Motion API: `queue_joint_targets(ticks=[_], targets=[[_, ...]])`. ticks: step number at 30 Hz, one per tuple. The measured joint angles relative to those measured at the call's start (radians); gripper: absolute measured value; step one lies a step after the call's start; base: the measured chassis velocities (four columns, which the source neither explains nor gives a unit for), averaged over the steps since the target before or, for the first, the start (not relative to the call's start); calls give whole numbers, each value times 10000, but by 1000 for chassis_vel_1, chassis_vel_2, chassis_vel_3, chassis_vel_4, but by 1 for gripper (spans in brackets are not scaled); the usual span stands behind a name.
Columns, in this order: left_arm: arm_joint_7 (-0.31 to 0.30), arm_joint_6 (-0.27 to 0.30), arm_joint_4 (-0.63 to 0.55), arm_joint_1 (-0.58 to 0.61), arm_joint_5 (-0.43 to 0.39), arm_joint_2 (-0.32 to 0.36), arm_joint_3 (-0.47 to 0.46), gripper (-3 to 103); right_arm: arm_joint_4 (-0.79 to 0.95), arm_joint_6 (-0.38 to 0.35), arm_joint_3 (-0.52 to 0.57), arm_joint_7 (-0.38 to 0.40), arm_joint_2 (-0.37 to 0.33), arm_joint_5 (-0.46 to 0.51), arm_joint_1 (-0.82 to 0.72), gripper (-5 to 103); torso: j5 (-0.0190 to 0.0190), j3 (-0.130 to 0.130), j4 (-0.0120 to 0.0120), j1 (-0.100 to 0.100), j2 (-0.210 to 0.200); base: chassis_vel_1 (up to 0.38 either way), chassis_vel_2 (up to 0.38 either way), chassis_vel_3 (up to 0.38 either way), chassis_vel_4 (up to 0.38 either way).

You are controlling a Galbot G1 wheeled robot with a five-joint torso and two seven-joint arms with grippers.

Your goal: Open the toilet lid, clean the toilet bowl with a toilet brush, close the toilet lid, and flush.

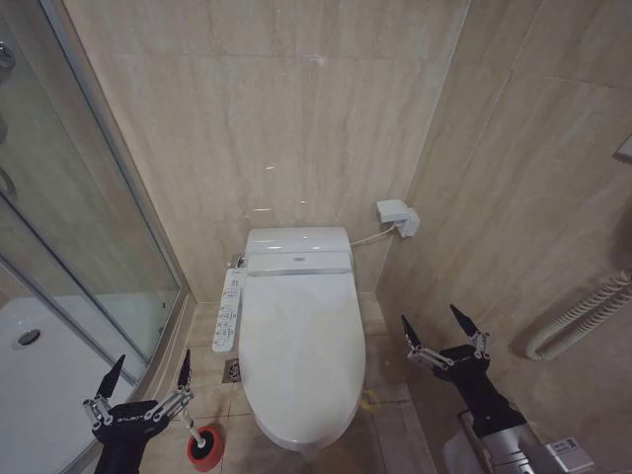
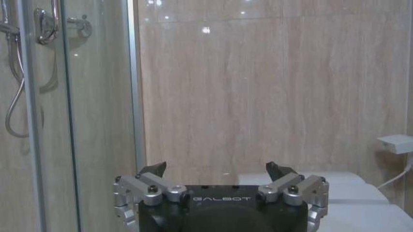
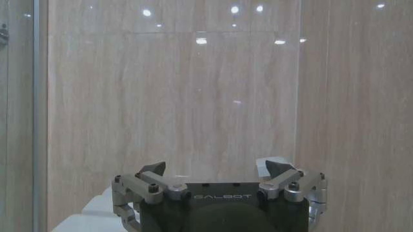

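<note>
Lid (image 1: 301, 346): you have it shut flat over the toilet, between your two arms.
Brush (image 1: 200, 441): upright in its red holder (image 1: 204, 449) on the floor, left of the toilet.
Left gripper (image 1: 148, 377): just above the brush, jaws wide, empty.
Right gripper (image 1: 435, 329): right of the toilet, jaws wide, empty.
</note>
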Motion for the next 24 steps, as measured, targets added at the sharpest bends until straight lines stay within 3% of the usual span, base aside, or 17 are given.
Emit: queue_joint_targets(ticks=[24], targets=[[0,0,0,1,0,0,0,100,0,0,0,0,0,0,0,100,0,0,0,0,0,0,0,0,0]])
